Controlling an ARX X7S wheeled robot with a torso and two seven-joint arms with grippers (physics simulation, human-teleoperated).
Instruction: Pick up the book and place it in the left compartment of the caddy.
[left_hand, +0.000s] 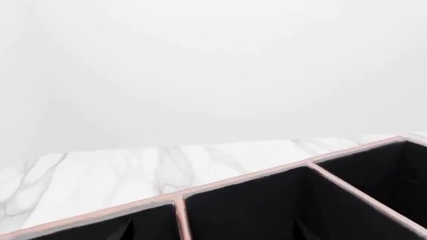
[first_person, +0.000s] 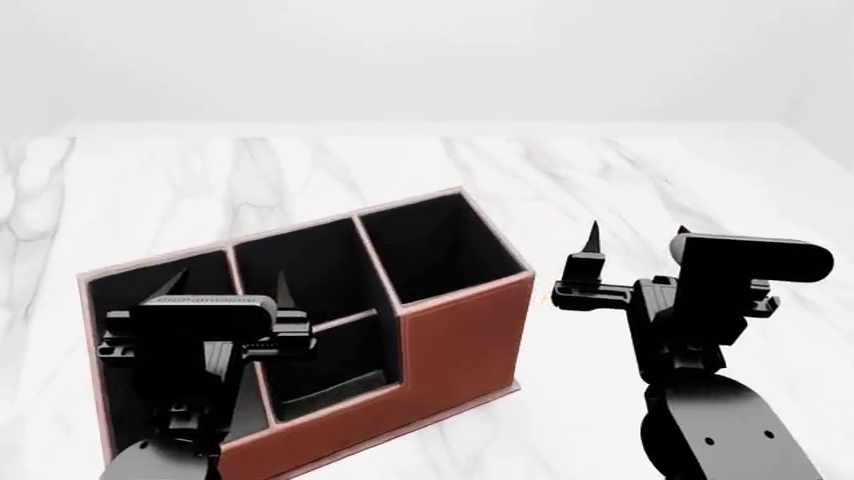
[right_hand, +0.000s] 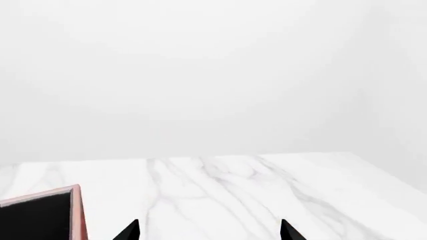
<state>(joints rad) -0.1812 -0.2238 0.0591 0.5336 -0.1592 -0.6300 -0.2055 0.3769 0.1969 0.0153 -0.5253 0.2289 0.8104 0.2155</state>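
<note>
Marble table (first_person: 641, 170) carries the caddy (first_person: 454, 340), and my left gripper (first_person: 224, 285) hangs over its left compartment (first_person: 134, 300) with fingers spread and nothing between them. My right gripper (first_person: 638, 240) waits wide and empty on the right, beside the caddy. I cannot see the book anywhere; I judge I should find it before lowering any arm.

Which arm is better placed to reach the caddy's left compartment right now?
Left. The left gripper, open, hangs over the caddy by the left compartment. The right gripper, also open, is off to the caddy's side above the table. No book shows anywhere.
</note>
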